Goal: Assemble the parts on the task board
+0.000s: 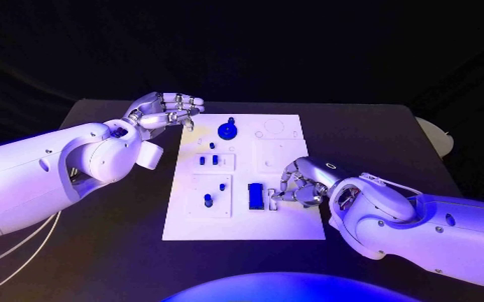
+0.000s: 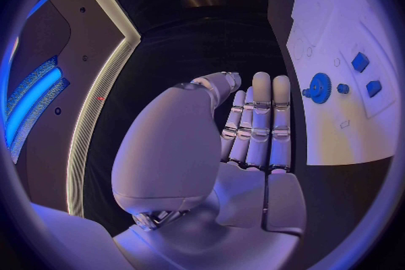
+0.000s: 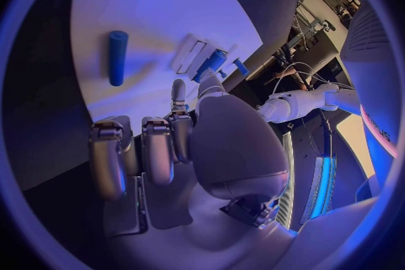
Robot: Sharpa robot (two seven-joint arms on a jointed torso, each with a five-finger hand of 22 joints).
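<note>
Several blue parts [image 1: 228, 131] dot white task board [image 1: 287, 221].

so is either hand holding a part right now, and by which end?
Left hand holds nothing, fingers together beside the task board. Right hand is above the board; whether it pinches anything cannot be told.

Lab: black table [image 1: 383, 148], cabling [image 3: 297, 47]

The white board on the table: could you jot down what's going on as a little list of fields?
Board: task board, white, mid-table
Parts: blue gear at far end; blue block near right hand; smaller blue pieces between
Left hand: beside the board's far left corner, fingers curled, holding nothing
Right hand: over the board's right side by the block; grip unclear
</note>
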